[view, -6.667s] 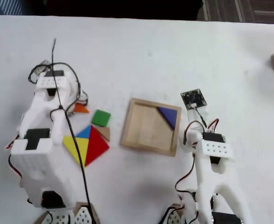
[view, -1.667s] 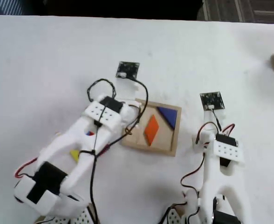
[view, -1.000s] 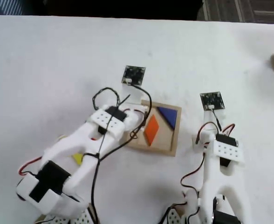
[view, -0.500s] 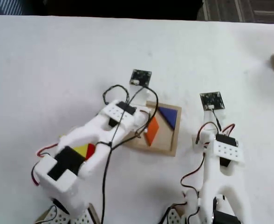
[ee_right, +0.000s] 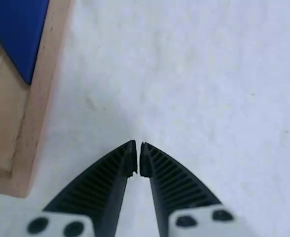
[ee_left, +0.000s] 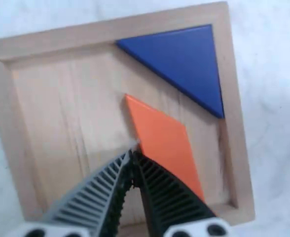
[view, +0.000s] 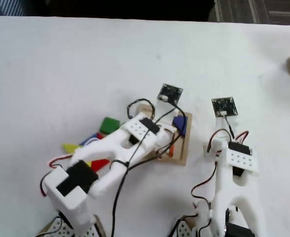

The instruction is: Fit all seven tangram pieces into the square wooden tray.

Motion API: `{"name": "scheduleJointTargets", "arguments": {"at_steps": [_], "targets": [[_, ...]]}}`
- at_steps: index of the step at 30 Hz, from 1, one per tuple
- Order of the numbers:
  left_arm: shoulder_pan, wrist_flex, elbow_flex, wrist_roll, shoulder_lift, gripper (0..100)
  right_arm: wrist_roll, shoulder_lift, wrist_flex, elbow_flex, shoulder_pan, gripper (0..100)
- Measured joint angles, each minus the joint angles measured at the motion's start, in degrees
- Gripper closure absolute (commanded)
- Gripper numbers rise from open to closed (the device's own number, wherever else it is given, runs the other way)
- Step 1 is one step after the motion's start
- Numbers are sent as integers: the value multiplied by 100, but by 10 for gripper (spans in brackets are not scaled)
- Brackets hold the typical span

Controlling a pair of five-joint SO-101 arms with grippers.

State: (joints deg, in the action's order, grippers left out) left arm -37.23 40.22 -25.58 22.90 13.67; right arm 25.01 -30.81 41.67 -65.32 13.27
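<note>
**Two of seven pieces seated; left arm set to nudge the orange one**

Tray: the square wooden tray lies flat on the white bench, between the two arms. It holds two pieces. The blue triangle sits square in one corner, its two short sides against the walls. The orange parallelogram lies flat on the tray floor beside it. Its short edge runs roughly parallel to the triangle's long side, with a strip of bare wood between them.

Left gripper: over the tray, fingers pressed together and pinching nothing. The tip is at the orange piece's edge. My reading is that the closed fingers serve as a pusher to slide the piece against the triangle.

Right gripper: over bare bench just beside the tray's outer wall, fingers all but together and holding nothing. It appears parked clear of the work.

Outstanding: the green square, a yellow piece, a red piece and a blue piece lie on the bench beside the left arm, partly hidden by it. The remaining piece cannot be made out.
</note>
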Motion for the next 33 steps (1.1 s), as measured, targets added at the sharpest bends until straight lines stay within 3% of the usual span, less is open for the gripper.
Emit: {"name": "scheduleJointTargets", "arguments": {"at_steps": [10,24,33], "targets": [[-158,-571,0,0,9,977,0,0,0,0,9,978],[-818,-765,0,0,9,977,0,0,0,0,9,978],[-826,-888,0,0,9,977,0,0,0,0,0,978]]}}
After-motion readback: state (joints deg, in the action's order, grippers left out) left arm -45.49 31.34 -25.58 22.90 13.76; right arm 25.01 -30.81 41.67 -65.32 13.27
